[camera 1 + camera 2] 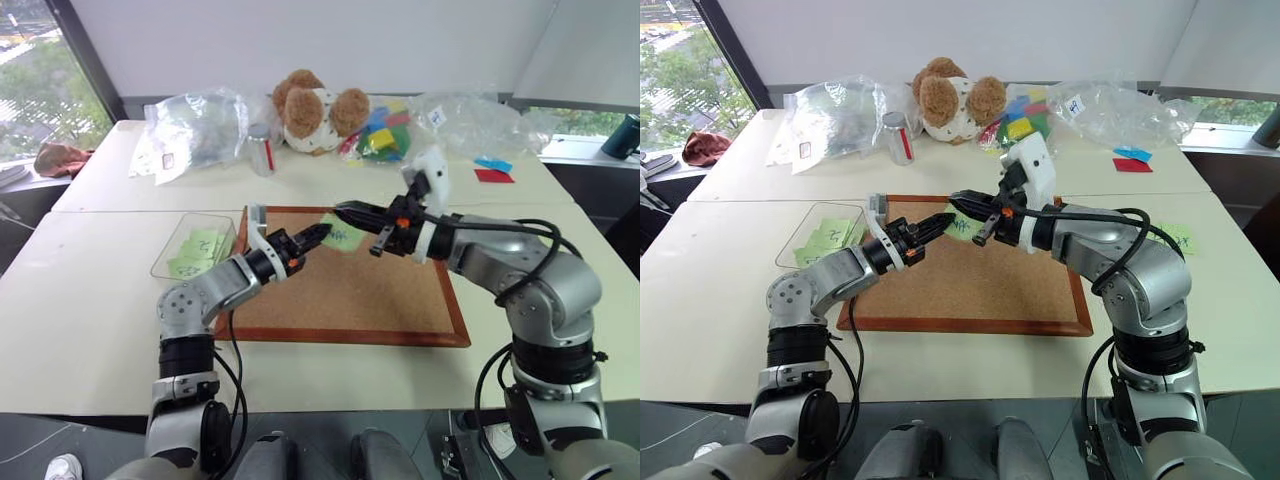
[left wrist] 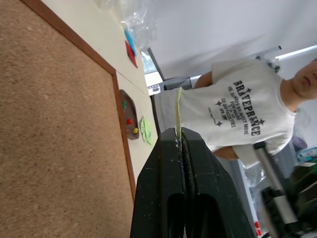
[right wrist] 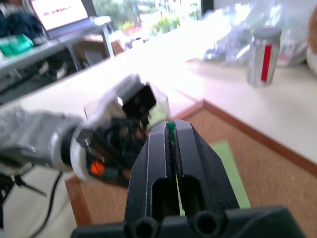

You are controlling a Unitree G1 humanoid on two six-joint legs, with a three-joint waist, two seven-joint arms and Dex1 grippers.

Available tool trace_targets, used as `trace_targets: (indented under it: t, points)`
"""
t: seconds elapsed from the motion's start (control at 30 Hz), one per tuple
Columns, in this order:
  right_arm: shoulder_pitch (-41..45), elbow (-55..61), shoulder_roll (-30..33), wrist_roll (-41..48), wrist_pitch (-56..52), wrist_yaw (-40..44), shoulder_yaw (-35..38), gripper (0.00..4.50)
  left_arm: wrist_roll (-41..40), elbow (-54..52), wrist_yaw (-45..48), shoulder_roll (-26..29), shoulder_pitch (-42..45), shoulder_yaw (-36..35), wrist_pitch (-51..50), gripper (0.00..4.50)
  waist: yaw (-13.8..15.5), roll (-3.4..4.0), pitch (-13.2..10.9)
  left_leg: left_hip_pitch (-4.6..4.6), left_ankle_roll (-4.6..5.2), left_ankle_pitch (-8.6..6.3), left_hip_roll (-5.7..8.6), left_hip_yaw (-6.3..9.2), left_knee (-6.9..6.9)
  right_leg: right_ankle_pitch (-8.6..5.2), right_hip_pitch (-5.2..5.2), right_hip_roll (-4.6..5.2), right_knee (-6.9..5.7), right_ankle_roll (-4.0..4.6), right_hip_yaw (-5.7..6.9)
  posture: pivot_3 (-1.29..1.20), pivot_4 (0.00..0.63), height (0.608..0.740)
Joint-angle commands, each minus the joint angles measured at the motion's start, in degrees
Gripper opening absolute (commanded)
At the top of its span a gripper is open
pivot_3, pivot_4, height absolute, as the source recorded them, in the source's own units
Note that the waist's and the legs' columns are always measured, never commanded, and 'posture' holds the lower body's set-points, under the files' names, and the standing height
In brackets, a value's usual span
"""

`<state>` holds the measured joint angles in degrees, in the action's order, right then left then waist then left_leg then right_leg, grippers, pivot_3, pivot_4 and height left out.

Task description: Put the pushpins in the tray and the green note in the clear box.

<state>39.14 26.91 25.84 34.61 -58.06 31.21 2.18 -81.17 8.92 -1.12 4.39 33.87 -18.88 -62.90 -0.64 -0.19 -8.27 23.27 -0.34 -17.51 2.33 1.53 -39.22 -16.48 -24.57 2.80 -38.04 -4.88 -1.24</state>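
Both arms reach inward over the corkboard (image 1: pixel 350 290); left gripper (image 1: pixel 322 233) pinches green note (image 1: pixel 343 236), right gripper (image 1: pixel 340 208) clamps a pushpin (image 3: pixel 171 127)

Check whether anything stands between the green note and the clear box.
My left gripper and its wrist do. The left gripper holds the green note above the corkboard, and the open clear box sits beside the board's left edge.

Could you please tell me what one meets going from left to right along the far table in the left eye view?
Reddish cloth → clear plastic bag → silver can → teddy bear → bag of coloured blocks → blue and red paper pieces → dark mug.
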Motion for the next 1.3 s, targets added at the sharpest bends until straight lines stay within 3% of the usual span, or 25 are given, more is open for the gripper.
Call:
trace_targets:
  t: [0.03, 0.23, 0.6, 1.0, 1.2, 1.3]
  points:
    - [1.59, 1.64, -1.01, 2.44, 1.61, -1.07, 3.01, 0.04, 0.13, -0.86, 0.63, 0.25, 0.12, -0.07, 0.74, 0.0, -0.03, 0.0, 0.0, 0.0, 0.0, 0.0, 0.0, 0.0, 0.0, 0.0, 0.0, 0.0, 0.0, 0.0, -0.01, 0.0, 0.15, 0.74]
    - [0.18, -1.56, 2.19, -1.28, 4.24, -3.01, 3.57, 0.04, 0.16, -0.73, 0.69, 0.71, 0.31, -0.66, 0.69, 0.0, -0.03, 0.0, 0.0, 0.0, 0.0, 0.0, 0.0, 0.0, 0.0, 0.0, 0.0, 0.0, 0.0, 0.0, 0.0, 0.0, 0.15, 0.74]
    - [-1.45, -30.92, 11.58, -14.17, 13.16, -7.11, 8.43, 0.04, -0.55, -0.8, 0.73, 2.23, 1.71, -1.91, 1.4, 0.0, -0.26, -0.02, 0.01, -0.01, -0.01, 0.02, 0.01, -0.04, 0.04, 0.0, -0.02, -0.03, -0.02, 0.0, -0.04, 0.0, 0.15, 0.74]
    - [5.31, -59.18, 10.7, -20.34, 23.98, -7.2, 7.91, 0.04, -0.07, -2.0, 0.96, 2.01, 1.08, -1.59, 1.98, 0.0, -0.13, -0.02, 0.01, -0.04, -0.03, 0.04, 0.01, -0.08, 0.01, 0.0, 0.0, -0.05, -0.06, 0.0, -0.08, 0.0, 0.15, 0.74]
    - [7.58, -66.75, 10.1, -22.2, 27.05, -5.26, 6.96, 0.04, 0.21, -2.66, 0.95, 1.85, 0.57, -1.47, 2.33, 0.0, -0.13, -0.02, 0.01, -0.03, -0.04, 0.04, 0.01, -0.08, 0.01, 0.0, 0.0, -0.05, -0.06, 0.0, -0.08, 0.0, 0.15, 0.74]
    - [8.04, -68.14, 9.74, -22.61, 27.83, -4.94, 7.19, 0.96, 0.39, -2.93, 0.84, 1.59, 0.42, -1.37, 2.76, 0.0, -0.13, -0.02, 0.01, -0.03, -0.04, 0.04, 0.01, -0.08, 0.01, 0.0, 0.0, -0.05, -0.06, 0.0, -0.08, 0.0, 0.15, 0.74]
